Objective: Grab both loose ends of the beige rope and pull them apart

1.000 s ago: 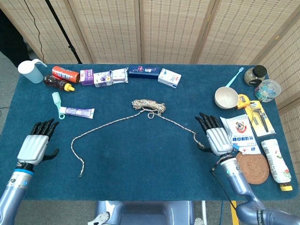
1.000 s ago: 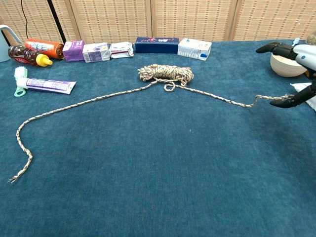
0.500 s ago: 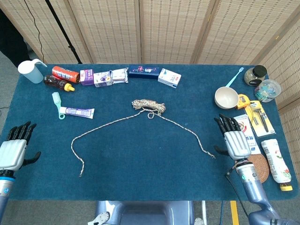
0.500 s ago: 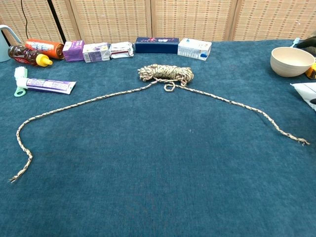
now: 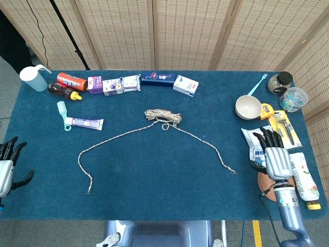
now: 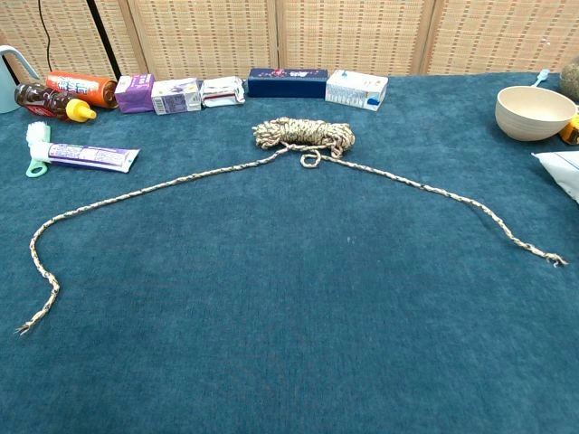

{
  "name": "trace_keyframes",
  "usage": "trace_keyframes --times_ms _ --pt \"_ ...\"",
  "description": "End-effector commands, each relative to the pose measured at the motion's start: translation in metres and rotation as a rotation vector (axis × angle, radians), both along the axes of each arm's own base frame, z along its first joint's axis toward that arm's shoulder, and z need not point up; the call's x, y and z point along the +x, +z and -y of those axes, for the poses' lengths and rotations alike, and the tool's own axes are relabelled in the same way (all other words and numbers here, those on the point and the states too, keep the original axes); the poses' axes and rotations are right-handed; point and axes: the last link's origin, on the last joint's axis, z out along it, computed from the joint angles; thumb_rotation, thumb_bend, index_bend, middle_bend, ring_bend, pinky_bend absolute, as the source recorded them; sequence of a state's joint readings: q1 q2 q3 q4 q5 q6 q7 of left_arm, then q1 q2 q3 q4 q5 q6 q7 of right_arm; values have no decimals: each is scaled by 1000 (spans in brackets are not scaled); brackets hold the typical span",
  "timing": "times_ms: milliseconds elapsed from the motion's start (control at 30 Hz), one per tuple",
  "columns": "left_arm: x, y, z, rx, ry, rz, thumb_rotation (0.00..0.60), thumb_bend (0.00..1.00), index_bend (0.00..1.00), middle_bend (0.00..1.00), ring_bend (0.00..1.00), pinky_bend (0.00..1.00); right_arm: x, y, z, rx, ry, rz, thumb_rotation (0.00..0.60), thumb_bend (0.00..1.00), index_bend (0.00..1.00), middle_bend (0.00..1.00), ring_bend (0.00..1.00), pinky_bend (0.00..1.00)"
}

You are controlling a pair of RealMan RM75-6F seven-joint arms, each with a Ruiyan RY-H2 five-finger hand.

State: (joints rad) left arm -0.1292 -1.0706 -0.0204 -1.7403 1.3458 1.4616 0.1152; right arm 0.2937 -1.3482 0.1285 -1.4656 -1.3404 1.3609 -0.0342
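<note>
Item: beige rope [image 5: 163, 115], braided, flecked with darker strands; we record a small coiled bundle [image 6: 303, 132] lying flat on the blue tabletop [image 5: 164, 175], in its far-centre part. From the bundle we note two loose tails spread wide apart: the left tail [image 6: 136, 194] arcs outward, then hooks toward the near edge, ending in a frayed tip. The right tail [image 6: 470, 203] runs diagonally to a frayed end [image 6: 552, 259], untouched.

Print on boxes, packets too small to read.
</note>
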Motion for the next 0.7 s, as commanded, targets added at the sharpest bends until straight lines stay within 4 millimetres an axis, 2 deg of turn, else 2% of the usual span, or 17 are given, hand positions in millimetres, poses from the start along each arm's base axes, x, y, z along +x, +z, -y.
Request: trace_keyframes --times_ms 33,400,533,700 --pt "-3 0 15 21 -15 5 543 278 186 45 4 0 -4 4 -9 -20 -10 -5 600 247 227 104 20 0" --pt "-18 9 54 20 33 5 545 277 227 62 15 0 -13 24 -53 -75 -78 -38 600 247 273 137 40 0" --pt "-19 12 57 21 29 6 544 277 229 62 15 0 -18 30 -62 -82 -103 -55 600 247 281 141 42 0" --pt "-16 11 50 12 6 -3 542 278 229 62 15 0 -21 34 -65 -94 -119 -49 600 246 288 141 44 0"
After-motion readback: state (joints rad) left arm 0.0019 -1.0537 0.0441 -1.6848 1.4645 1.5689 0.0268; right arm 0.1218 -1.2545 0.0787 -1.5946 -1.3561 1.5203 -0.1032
